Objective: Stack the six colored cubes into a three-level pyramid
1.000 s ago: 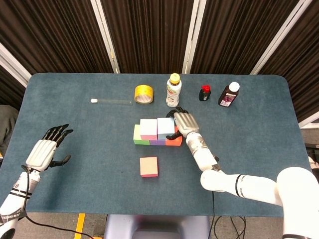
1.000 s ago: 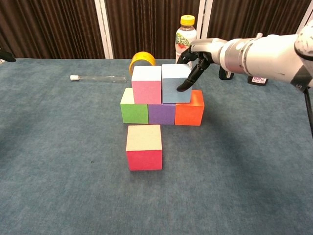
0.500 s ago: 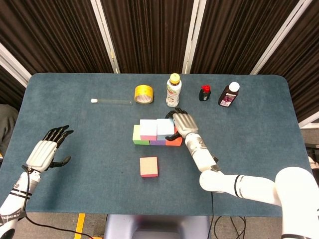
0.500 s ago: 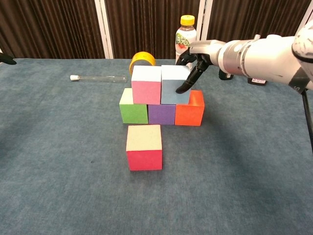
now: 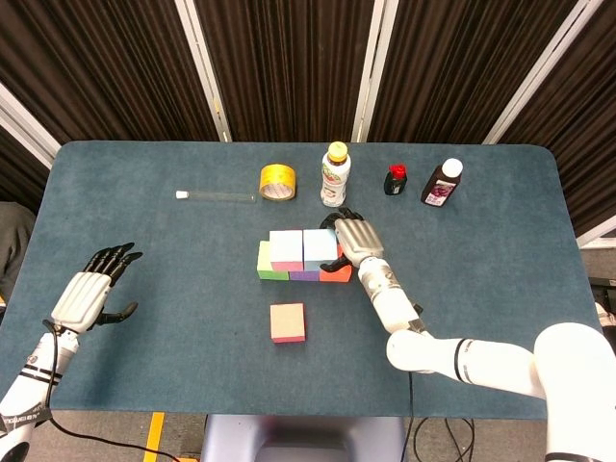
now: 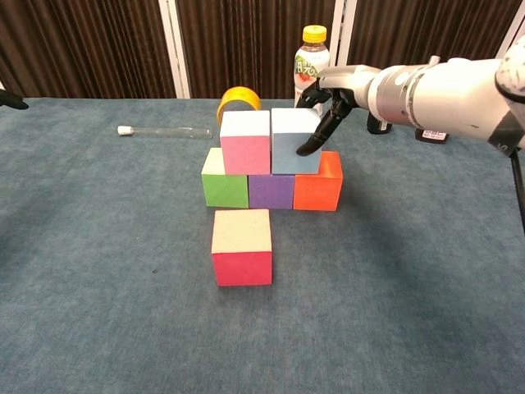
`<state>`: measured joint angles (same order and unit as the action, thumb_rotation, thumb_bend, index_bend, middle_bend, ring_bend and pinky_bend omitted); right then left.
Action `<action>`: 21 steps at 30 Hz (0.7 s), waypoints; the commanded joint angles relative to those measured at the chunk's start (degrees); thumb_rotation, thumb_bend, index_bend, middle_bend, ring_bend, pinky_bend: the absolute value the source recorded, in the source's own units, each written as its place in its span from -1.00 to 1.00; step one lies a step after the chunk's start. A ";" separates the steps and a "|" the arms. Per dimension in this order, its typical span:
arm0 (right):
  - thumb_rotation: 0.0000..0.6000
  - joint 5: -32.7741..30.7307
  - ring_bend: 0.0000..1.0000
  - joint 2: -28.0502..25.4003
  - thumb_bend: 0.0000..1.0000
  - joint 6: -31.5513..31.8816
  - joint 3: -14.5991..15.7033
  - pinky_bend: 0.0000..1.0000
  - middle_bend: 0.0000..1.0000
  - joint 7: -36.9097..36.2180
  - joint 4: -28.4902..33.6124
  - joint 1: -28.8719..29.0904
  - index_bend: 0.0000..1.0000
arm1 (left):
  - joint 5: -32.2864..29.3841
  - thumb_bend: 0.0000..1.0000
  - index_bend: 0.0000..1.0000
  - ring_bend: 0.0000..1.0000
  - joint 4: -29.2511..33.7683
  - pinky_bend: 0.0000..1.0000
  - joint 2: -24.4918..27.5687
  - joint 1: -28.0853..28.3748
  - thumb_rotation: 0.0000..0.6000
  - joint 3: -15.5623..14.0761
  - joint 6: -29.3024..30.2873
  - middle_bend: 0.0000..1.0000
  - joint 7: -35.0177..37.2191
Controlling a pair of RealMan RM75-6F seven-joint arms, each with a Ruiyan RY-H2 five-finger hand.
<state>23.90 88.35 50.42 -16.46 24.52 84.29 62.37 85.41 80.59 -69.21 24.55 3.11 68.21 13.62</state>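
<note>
Right hand (image 6: pixel 328 103) resting curled fingers against light blue cube (image 6: pixel 295 141) beside pink cube (image 6: pixel 245 142), probably squaring the second tier; red cube (image 6: pixel 242 246) waiting on bench (image 6: pixel 98 271); left hand (image 5: pixel 91 289) spread, idle.

- The right hand (image 5: pixel 352 236) rested against the light-blue cube (image 5: pixel 319 247), which sat beside the pink cube (image 5: pixel 286 249) atop a three-cube row.
- A red cube (image 5: pixel 288 322) lay apart, nearer the table's (image 5: pixel 144 221) front edge.
- The left hand (image 5: pixel 89 290) hovered with fingers spread by the left edge.
</note>
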 commanded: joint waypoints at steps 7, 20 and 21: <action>1.00 -0.43 -0.74 0.38 -0.45 -0.11 0.22 -0.57 -0.43 0.62 -0.28 0.29 -0.11 | -0.04 -0.38 -0.78 -1.00 -0.07 -0.83 -0.08 0.01 1.00 -0.04 -0.15 -1.00 0.06; 1.00 -0.64 -0.79 0.47 -0.45 0.13 0.58 -0.67 -0.48 1.27 0.01 0.29 -0.37 | -0.19 -0.38 -0.79 -1.00 -0.50 -0.83 -0.42 -0.07 1.00 -0.12 -0.36 -1.00 0.27; 1.00 -0.65 -0.79 0.41 -0.45 0.19 0.59 -0.67 -0.48 1.31 0.10 0.26 -0.38 | -0.19 -0.38 -0.79 -1.00 -0.51 -0.83 -0.42 -0.05 1.00 -0.11 -0.38 -1.00 0.24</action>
<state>23.25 88.78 50.59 -15.88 25.81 84.37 62.64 85.21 80.09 -69.64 24.49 2.99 67.84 13.87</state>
